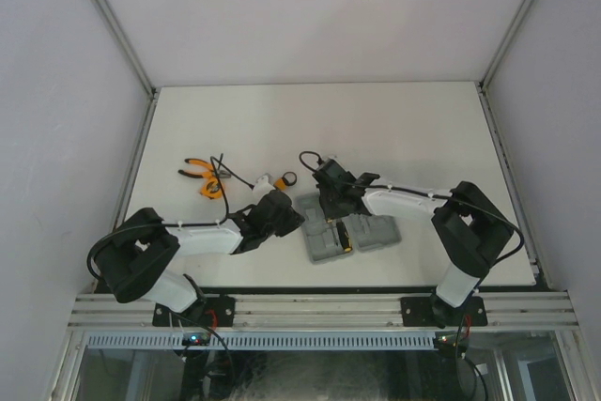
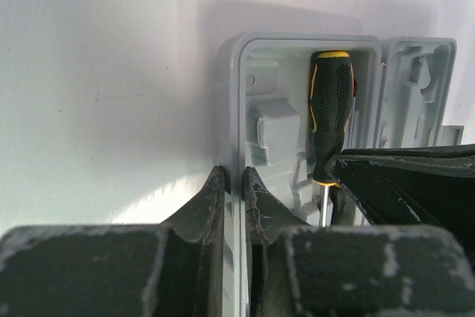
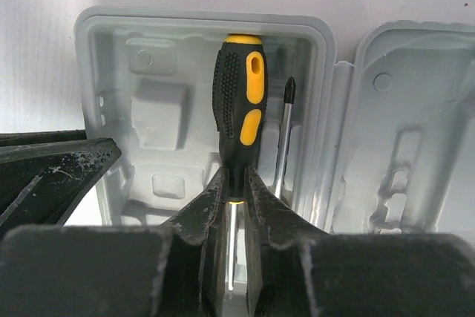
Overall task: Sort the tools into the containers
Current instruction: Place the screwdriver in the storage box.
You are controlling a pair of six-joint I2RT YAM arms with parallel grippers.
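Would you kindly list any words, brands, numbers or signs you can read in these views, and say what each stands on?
No text is readable.
The screwdriver and the grey case show no lettering up close.
The pliers are too small in the top view to tell.

From above, the right arm's wrist covers only the back part of the left half of the grey case [image 1: 322, 249] near the bench's [image 1: 282, 119] front edge, so most compartments are still seen. A small orange-and-white item [image 1: 272, 178] beside the left arm is too small to name. In the right wrist view, the second screwdriver [image 3: 286, 128] shows only shaft and tip, its handle behind the right pincer [image 3: 236, 180]. The case's right half runs off the picture's right edge. In the left wrist view, the right pincer hides the yellow-and-black screwdriver's [image 2: 331, 109] shaft end.
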